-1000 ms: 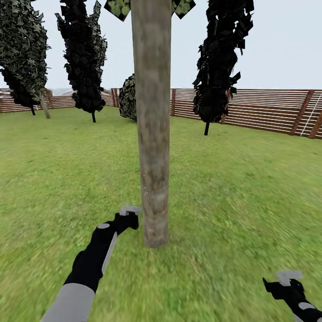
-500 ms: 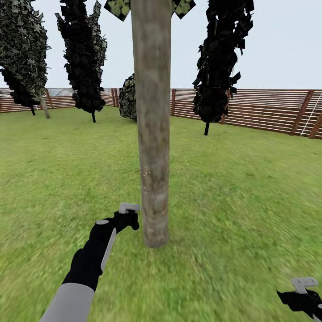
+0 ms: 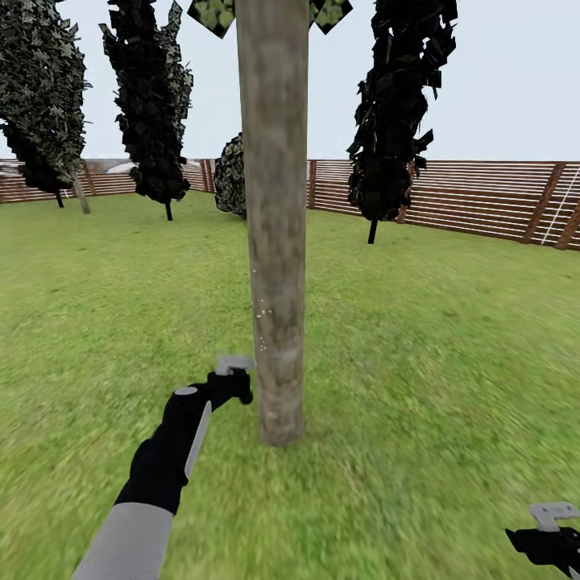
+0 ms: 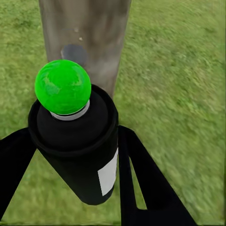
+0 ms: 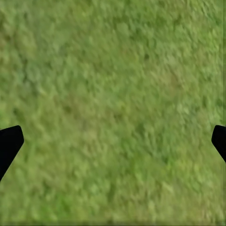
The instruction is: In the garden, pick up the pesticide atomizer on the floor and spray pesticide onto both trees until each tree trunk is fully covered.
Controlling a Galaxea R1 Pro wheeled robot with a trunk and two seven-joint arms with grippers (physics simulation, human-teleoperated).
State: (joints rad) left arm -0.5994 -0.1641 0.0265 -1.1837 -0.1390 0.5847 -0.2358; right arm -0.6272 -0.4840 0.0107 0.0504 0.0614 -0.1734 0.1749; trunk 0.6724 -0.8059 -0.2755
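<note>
The green lawn (image 3: pixel 451 338) stretches back to a brown slatted wooden fence (image 3: pixel 475 197) fronted by dark cone-shaped trees (image 3: pixel 399 105), and a thick, mottled grey-brown tree trunk (image 3: pixel 275 242) rises upright from the grass in the middle of the head view. The left gripper (image 3: pixel 234 366) hangs low just beside the trunk's base with its jaws closed on the pesticide atomizer (image 4: pixel 77 150), a black bottle with a white label whose top shows bright green and points at the bark. The right gripper (image 3: pixel 554 515) hangs over bare grass well apart from the trunk, its fingertips (image 5: pixel 9 143) spread wide with nothing between them.
</note>
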